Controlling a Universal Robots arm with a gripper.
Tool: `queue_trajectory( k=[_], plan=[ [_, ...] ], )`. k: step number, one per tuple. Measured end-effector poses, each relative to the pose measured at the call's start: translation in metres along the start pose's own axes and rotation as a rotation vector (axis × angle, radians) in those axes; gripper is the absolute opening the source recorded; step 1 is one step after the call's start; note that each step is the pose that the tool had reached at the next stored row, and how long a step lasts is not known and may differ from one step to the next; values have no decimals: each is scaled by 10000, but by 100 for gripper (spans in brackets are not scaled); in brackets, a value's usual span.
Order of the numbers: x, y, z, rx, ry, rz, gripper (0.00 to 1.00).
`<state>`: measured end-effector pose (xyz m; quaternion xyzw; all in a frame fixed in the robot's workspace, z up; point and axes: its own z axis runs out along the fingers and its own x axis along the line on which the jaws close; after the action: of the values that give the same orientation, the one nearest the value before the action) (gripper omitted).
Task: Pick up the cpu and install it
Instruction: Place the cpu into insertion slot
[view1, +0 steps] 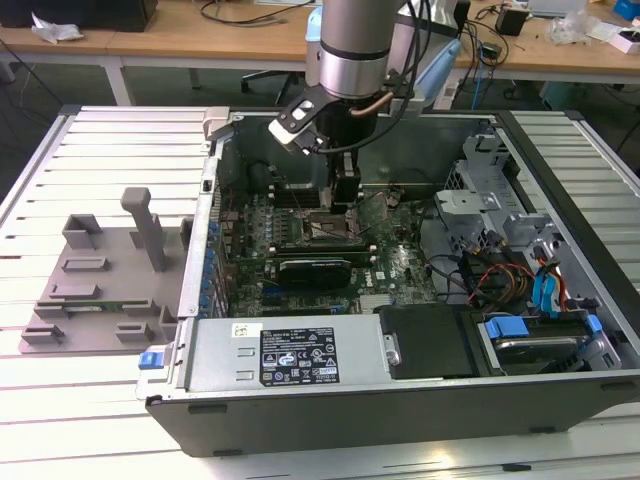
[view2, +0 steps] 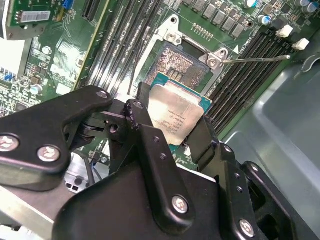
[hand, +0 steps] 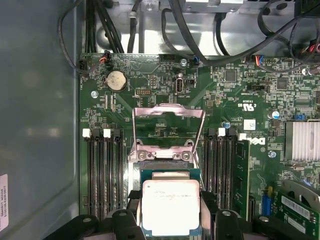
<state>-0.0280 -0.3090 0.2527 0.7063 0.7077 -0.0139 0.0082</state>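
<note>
cpu (hand: 171, 207) plate-up over socket (view2: 182, 62); fingers (view2: 204, 142) clamp edges

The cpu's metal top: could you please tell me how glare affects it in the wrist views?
In the first wrist view the cpu glares almost white, its markings washed out; in the second wrist view the cpu is a softer pale grey with its markings visible; in the exterior view the motherboard sits dimmer than the bright table.

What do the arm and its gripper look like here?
The arm is a silvery-grey metal cylinder with a pale blue cap and black cables alongside. The gripper is matte black, built of chunky linked bars held by silver screws.
</note>
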Motion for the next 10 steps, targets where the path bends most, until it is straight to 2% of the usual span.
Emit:
queue_trajectory(
  k=[4,10],
  plan=[
    [49,-7,84,0,-16,0,55],
    [51,-58,129,0,-17,0,55]
  ],
)
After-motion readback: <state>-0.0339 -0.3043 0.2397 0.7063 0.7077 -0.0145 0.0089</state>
